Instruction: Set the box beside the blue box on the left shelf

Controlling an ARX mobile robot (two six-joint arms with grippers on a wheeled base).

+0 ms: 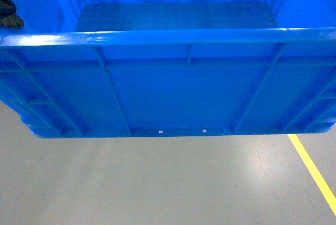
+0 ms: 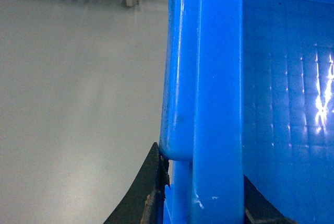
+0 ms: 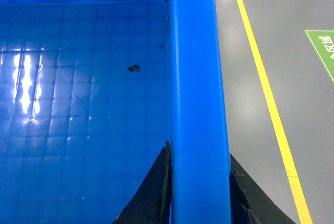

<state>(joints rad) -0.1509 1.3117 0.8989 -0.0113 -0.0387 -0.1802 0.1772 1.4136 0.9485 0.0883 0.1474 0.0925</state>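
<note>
Carrying stage: box [image 1: 173, 94] is held aloft over the grey floor [image 1: 157, 183], left pincer [image 2: 201, 203] and right pincer [image 3: 198, 192] each clamped on a side rim. Only the foot of a shelf-like frame visible; placement remains.

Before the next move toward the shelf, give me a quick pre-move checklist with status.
1. Left gripper straddles the box rim, a finger each side: ok.
2. Right gripper straddles the opposite rim: ok.
3. Box off the floor, hanging level in the head view: ok.
4. Box inside free of cargo: ok; only a small dark speck on its bottom.
5. Left shelf and other blue box in sight: not ok, only the foot of a shelf-like frame appears, no other blue box.
6. Path ahead: cannot tell; the box blocks the head view.
</note>
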